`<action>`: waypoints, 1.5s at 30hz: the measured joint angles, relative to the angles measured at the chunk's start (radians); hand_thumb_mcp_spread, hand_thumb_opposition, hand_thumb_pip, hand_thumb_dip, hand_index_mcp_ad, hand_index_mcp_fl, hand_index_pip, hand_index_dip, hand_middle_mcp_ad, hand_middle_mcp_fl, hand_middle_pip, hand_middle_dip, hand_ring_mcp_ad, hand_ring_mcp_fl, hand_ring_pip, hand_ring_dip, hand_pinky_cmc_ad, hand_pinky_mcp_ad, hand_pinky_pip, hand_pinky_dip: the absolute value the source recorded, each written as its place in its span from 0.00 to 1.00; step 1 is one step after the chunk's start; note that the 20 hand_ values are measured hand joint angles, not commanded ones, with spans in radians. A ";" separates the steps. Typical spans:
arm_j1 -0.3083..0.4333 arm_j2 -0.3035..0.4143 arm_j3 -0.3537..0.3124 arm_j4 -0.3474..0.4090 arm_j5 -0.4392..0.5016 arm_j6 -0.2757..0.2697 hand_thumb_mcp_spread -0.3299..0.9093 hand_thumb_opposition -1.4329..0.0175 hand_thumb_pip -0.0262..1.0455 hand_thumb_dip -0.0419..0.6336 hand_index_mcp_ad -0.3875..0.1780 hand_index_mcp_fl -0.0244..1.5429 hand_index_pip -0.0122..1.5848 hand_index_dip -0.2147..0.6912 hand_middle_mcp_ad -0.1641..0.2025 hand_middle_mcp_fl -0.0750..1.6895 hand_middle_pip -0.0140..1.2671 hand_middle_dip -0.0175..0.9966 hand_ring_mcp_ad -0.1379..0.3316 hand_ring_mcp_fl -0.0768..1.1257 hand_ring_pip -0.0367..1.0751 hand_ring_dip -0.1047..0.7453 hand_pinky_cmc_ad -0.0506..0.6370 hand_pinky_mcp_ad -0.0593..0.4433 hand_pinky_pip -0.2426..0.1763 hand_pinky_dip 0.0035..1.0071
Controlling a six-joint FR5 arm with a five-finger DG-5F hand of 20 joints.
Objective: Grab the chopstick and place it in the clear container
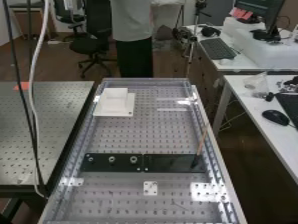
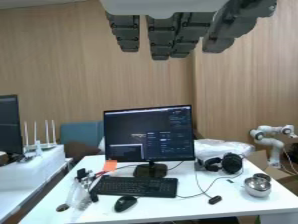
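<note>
The thin brown chopstick (image 1: 202, 140) stands tilted in the high view, its lower end at the right part of the black plate (image 1: 169, 163) and its upper end near the bench's right side. Whether a holder grips its base I cannot tell. Bright reflections lie on the bench's far right part, and I cannot make out a clear container among them. In the wrist view my hand (image 2: 163, 37) points roughly level with straight fingers, open, nothing held between them, facing a desk and a wall rather than the chopstick.
A white block (image 1: 115, 103) sits at the perforated bench's far left. Small round fittings (image 1: 112, 159) rise from the black plate's left half. Cables (image 1: 34, 100) hang at the left over another perforated table (image 1: 40, 130). A white desk (image 2: 199, 202) carries a monitor, keyboard and metal bowl (image 2: 257, 185).
</note>
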 joint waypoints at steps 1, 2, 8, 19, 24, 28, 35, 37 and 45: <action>0.000 0.000 0.000 0.000 0.000 0.000 0.27 0.98 0.04 0.07 0.59 0.02 0.02 0.25 0.61 0.05 0.03 0.06 0.30 0.07 0.04 0.16 0.14 0.22 0.57 0.01; 0.001 0.000 0.000 0.000 0.000 -0.001 0.26 0.98 0.04 0.07 0.59 0.02 0.02 0.25 0.60 0.05 0.03 0.06 0.30 0.07 0.04 0.16 0.11 0.22 0.57 0.01; 0.002 -0.001 0.003 -0.003 0.010 -0.004 0.33 0.80 0.20 0.07 0.62 0.02 0.02 0.25 0.60 0.05 0.06 0.06 0.30 0.07 0.05 0.16 0.09 0.22 0.56 0.03; 0.004 0.000 0.005 -0.003 0.018 -0.005 0.35 0.62 0.22 0.07 0.72 0.02 0.04 0.22 0.69 0.06 0.11 0.06 0.55 0.07 0.10 0.14 0.29 0.41 0.43 0.10; 0.002 0.000 0.004 0.000 0.018 0.000 0.35 0.60 0.23 0.07 0.72 0.02 0.05 0.22 0.72 0.06 0.12 0.06 0.56 0.07 0.10 0.14 0.31 0.42 0.43 0.11; 0.001 -0.002 0.000 0.006 0.018 0.009 0.35 0.60 0.23 0.07 0.73 0.02 0.05 0.22 0.72 0.06 0.12 0.06 0.60 0.08 0.11 0.14 0.31 0.41 0.43 0.12; -0.003 -0.009 -0.006 0.016 0.013 0.024 0.35 0.60 0.23 0.07 0.74 0.02 0.05 0.22 0.72 0.05 0.12 0.06 0.60 0.08 0.11 0.14 0.34 0.42 0.41 0.12; -0.004 -0.010 -0.008 0.019 0.013 0.026 0.35 0.60 0.23 0.07 0.74 0.02 0.05 0.22 0.73 0.05 0.12 0.06 0.60 0.08 0.11 0.14 0.34 0.41 0.40 0.11; -0.010 -0.018 -0.013 0.035 0.005 0.045 0.35 0.60 0.23 0.07 0.74 0.02 0.05 0.22 0.77 0.06 0.12 0.06 0.61 0.08 0.11 0.14 0.33 0.45 0.40 0.12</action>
